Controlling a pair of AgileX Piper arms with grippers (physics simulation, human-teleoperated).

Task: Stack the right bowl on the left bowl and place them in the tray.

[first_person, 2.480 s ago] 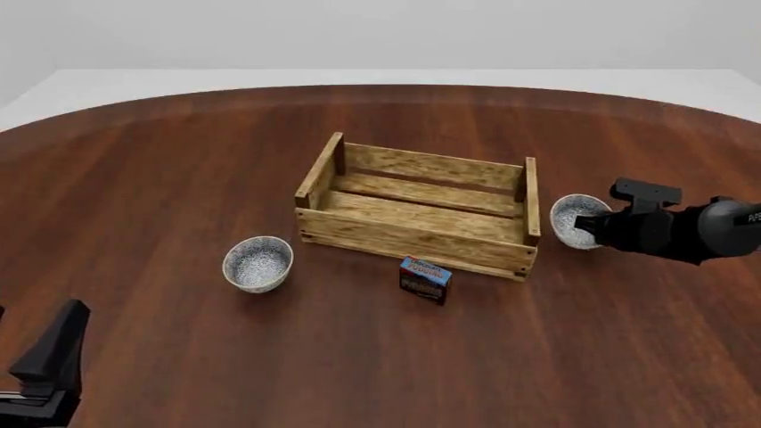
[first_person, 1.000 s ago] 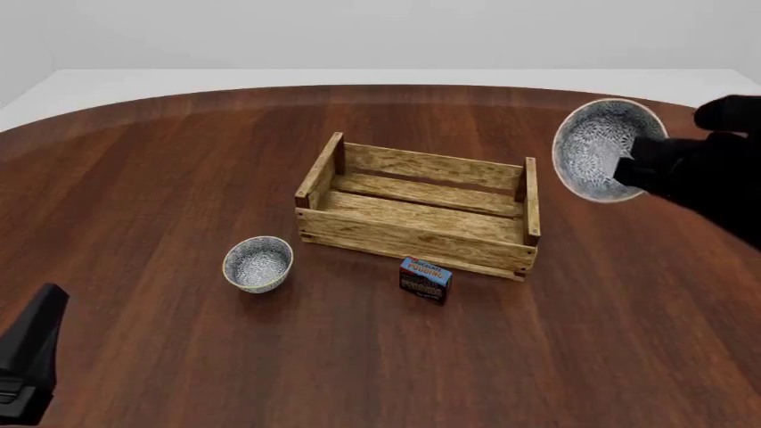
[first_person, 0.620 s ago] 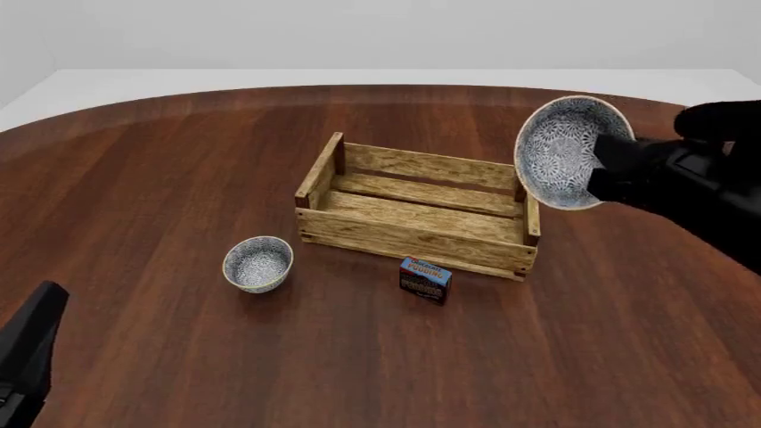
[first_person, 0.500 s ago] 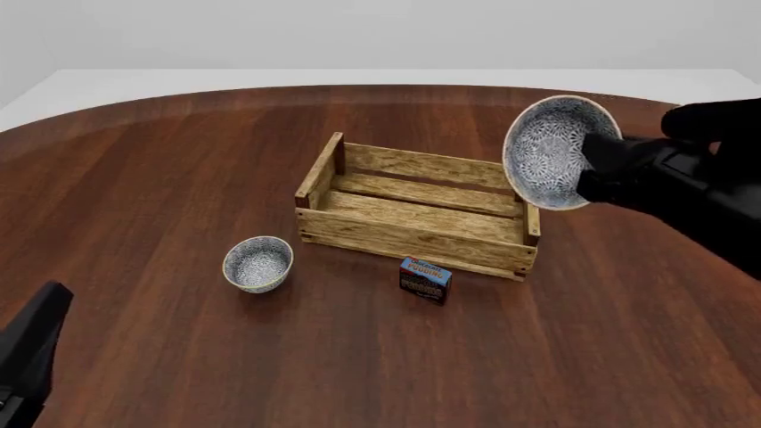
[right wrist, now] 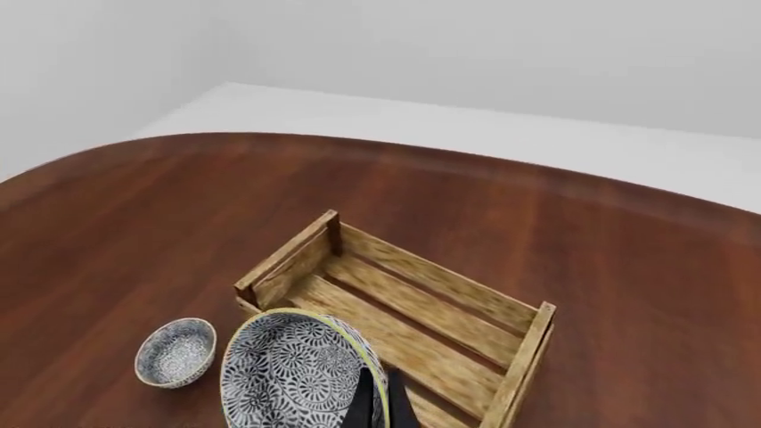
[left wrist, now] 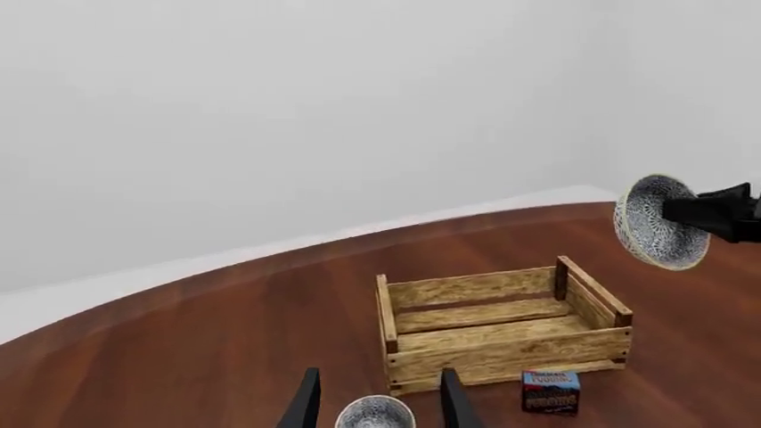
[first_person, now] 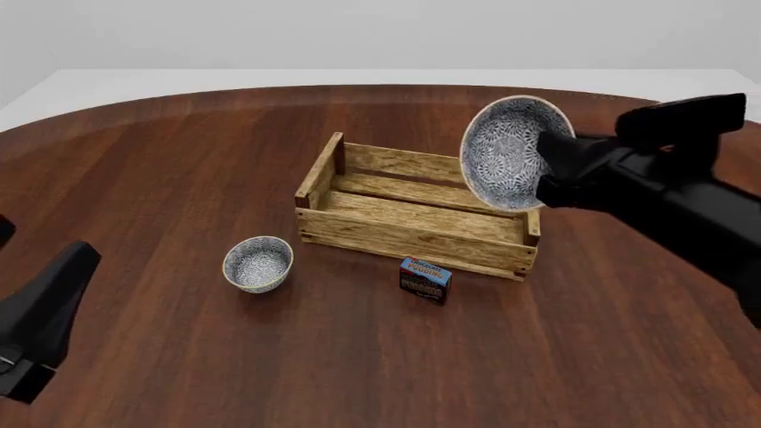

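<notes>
big round table (first_person: 178,160) with loads of bare wood, tray (first_person: 416,212) mid-table, right gripper (first_person: 550,169) pinching the right bowl (first_person: 505,152) tipped above the tray's right end, left bowl (first_person: 257,263) just off the tray's left-front corner, left gripper (left wrist: 374,401) spread open in front of it and to its left, small carton (first_person: 425,278) against the tray's front

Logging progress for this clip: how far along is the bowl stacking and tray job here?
Done: the right gripper has the right bowl pinched by its rim, lifted and tilted above the tray. In hand: carrying it toward the left bowl, which sits alone on the table. Left: stacking, then putting both in the tray. The left gripper is open and empty.
</notes>
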